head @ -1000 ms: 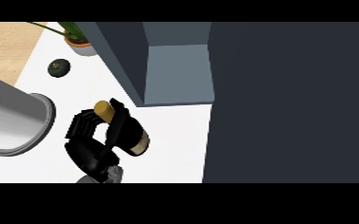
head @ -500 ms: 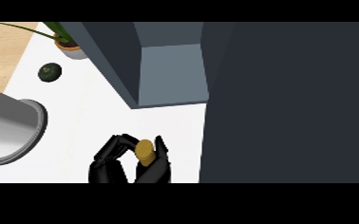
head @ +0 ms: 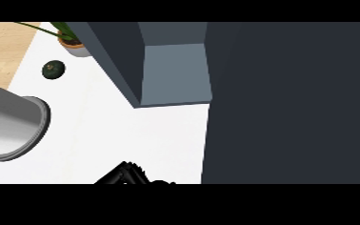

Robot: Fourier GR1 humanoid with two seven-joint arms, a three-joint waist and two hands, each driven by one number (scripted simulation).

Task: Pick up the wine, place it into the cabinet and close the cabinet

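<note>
The wine shows nowhere in the head view now. Only the top of my left hand (head: 127,173) pokes up from the lower edge, left of centre, over the white counter (head: 126,124). The cabinet stands open: its grey-blue inside (head: 175,71) lies at the upper middle, with a dark side panel (head: 116,57) to its left. A large dark face of the cabinet (head: 281,100) fills the right half. My hand is below the opening and just left of that dark face. My right hand is out of sight.
A grey round pot (head: 21,128) sits at the left edge. A dark green avocado (head: 53,69) lies on the counter at the upper left, and a potted plant (head: 73,45) stands behind it beside the cabinet.
My hand, shut on the wine a second ago, has slid down and right until nearly out of view. The bottle's gold top, seen half a second ago, is gone from sight.
</note>
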